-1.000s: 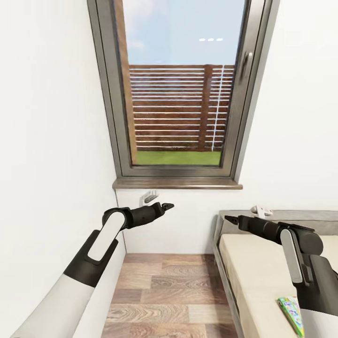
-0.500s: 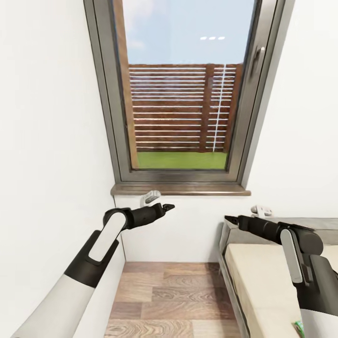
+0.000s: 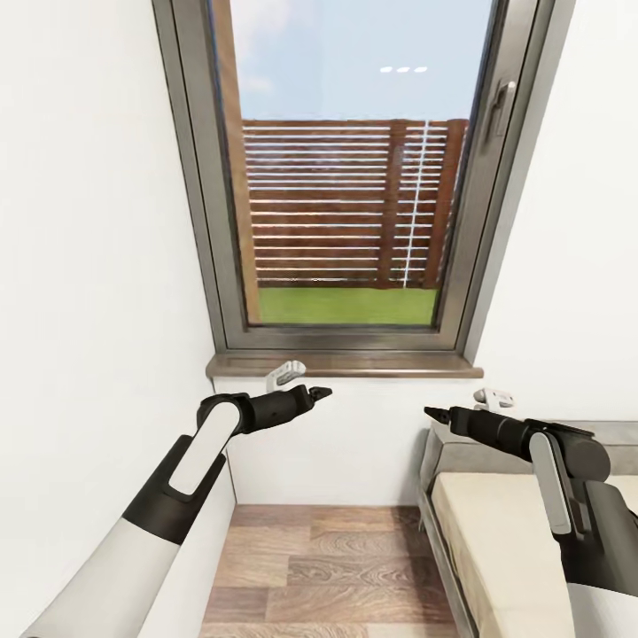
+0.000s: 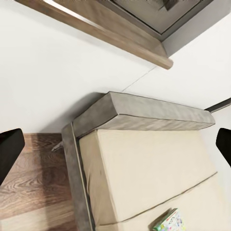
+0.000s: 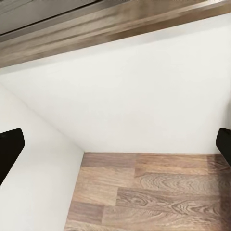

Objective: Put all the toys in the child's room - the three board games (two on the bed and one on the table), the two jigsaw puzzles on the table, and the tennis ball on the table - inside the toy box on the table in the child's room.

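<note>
Your left gripper (image 3: 321, 391) hangs empty with its fingers spread wide, and ahead of them in the left wrist view lies the bed (image 4: 144, 163) with one board game (image 4: 169, 222) at the mattress edge. Your right gripper (image 3: 431, 412) is just as wide and empty, facing bare wall and floor (image 5: 154, 192). Over the last second your head view has moved forward toward the window, dropping that game out of sight, so you are driving forward.

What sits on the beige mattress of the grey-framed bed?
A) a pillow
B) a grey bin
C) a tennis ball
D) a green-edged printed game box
D: in the left wrist view, a green-edged printed game box lies on the beige mattress of the bed.
</note>
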`<state>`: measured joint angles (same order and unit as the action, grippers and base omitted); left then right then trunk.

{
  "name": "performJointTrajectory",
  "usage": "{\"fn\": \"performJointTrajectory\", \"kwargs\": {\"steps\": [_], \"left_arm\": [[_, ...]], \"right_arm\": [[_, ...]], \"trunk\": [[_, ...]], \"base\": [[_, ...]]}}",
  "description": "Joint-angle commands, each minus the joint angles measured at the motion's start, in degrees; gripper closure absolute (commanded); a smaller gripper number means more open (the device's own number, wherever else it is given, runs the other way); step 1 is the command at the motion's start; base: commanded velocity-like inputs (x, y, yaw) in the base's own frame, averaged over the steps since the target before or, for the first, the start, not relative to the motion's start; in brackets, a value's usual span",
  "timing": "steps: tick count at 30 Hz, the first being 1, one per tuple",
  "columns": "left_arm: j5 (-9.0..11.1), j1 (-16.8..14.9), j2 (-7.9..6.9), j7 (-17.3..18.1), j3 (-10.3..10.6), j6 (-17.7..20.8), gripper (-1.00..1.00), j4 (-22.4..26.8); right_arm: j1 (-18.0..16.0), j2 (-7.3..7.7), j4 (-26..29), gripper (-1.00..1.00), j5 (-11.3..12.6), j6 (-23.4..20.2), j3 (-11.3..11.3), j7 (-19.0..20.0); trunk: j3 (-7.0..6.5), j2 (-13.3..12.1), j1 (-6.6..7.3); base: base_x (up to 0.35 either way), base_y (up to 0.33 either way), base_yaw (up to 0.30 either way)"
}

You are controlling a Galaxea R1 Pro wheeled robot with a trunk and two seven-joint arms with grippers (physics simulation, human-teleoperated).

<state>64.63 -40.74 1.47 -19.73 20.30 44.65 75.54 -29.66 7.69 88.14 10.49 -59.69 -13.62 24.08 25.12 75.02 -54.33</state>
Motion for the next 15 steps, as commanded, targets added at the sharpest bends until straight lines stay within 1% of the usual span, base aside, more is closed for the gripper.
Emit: {"fn": "performJointTrajectory", "kwargs": {"steps": [1,6,15], "left_arm": [[0.6,-0.05,0.01,-0.57,0.01,0.08,-1.0,0.05],[0.59,-0.05,0.02,-0.57,0.05,0.08,-1.0,0.05],[0.58,-0.05,0.02,-0.57,0.08,0.08,-1.0,0.05]], "right_arm": [[-0.05,0.0,0.03,-1.0,0.15,-0.31,-0.06,0.09],[-0.05,-0.02,0.04,-1.0,0.15,-0.31,-0.03,0.09],[-0.05,0.0,0.05,-1.0,0.15,-0.31,-0.06,0.09]], "trunk": [[0.07,0.04,-0.01],[0.07,0.04,-0.01],[0.07,0.04,-0.01]], "base": [[0.041,0.006,0.0],[0.025,0.004,-0.019],[0.009,0.001,-0.083]]}}
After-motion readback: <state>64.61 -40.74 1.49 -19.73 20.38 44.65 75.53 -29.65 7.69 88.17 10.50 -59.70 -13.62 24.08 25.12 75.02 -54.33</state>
